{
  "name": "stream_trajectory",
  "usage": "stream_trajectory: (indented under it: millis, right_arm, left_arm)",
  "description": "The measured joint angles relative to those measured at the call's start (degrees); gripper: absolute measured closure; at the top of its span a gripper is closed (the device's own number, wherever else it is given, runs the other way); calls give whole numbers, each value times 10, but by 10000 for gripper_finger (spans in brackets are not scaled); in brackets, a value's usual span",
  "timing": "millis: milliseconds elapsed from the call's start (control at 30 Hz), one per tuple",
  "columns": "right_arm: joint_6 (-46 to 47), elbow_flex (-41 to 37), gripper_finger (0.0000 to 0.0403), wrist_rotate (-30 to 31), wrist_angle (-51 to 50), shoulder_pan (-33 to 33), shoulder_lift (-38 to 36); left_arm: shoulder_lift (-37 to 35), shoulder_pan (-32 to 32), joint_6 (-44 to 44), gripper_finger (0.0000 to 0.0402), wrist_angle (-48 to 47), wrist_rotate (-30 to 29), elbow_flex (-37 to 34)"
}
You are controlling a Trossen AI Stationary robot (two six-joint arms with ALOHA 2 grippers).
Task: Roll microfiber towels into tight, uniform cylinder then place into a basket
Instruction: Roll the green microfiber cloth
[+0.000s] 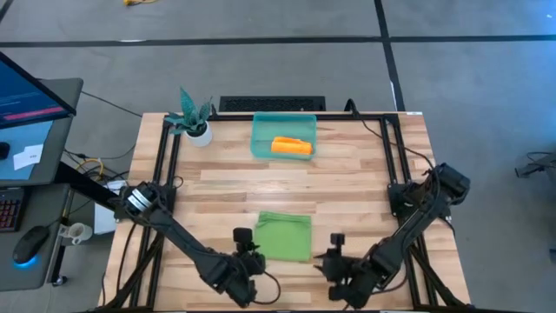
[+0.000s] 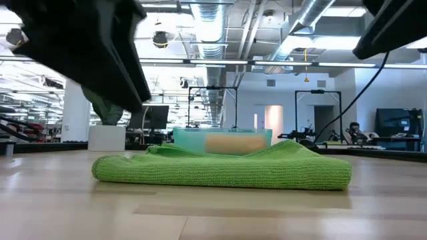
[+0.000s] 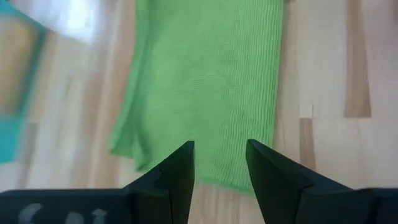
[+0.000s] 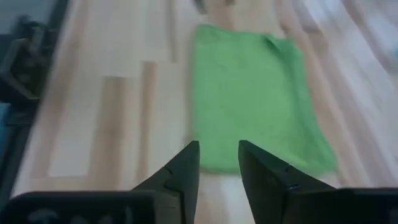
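While the green towel (image 1: 285, 236) lies folded flat at lower centre of the high view, the orange towel (image 1: 291, 146) sits rolled inside the basket (image 1: 283, 136) at upper centre. The left claw (image 3: 220, 165) hovers above the green towel's left edge, fingers parted and empty. The right claw (image 4: 219, 162) does the same from the other side, parted and empty. A potted plant (image 1: 193, 116) stands left of the basket on the tabletop (image 1: 365, 174).
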Motion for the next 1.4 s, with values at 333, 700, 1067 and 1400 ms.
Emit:
stream_trajectory:
  millis: [333,700,1067,1400]
  right_arm:
    - [-137,0,269,-2,122,-1,47]
    - [-102,13,270,-76,113,-44,43]
    - [-110,145,281,-90,-13,-35,43]
    - [-122,236,282,-56,-181,-47,43]
  left_arm:
    - [-2,-52,-28,264,-102,-10,58]
    - [-2,-63,-22,264,-204,38,59]
    - [-36,-79,-88,264,-90,98,-78]
    - [-177,-67,15,264,171,80,-237]
